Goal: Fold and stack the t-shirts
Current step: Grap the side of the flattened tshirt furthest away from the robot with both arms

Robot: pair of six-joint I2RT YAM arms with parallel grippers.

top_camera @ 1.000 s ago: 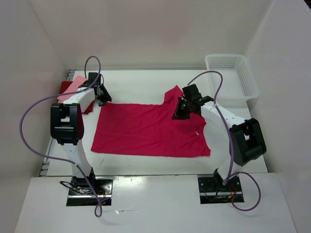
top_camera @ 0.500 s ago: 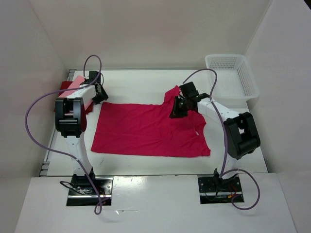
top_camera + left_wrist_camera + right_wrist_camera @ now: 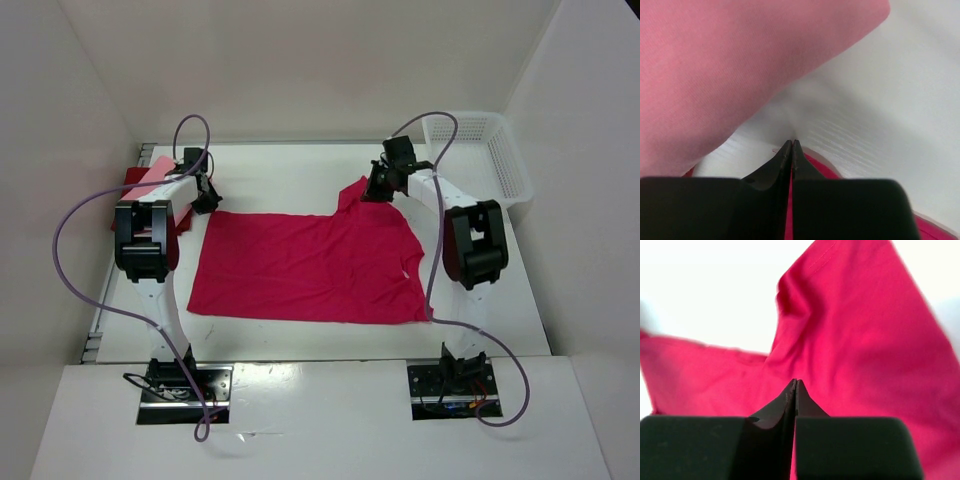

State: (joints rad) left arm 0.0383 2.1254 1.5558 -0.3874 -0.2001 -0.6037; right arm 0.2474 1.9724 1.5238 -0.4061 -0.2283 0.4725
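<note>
White worktop (image 3: 280,170) carries the magenta t-shirt (image 3: 310,265), spread flat at frame centre; the light pink t-shirt (image 3: 152,176) overlaps the dark red t-shirt (image 3: 133,181) at upper left. Left tool (image 3: 210,203), clenched empty, sits by the magenta t-shirt's upper-left corner; right tool (image 3: 370,193), clenched empty, above its raised sleeve. Mesh basket (image 3: 500,150) stands upper right
</note>
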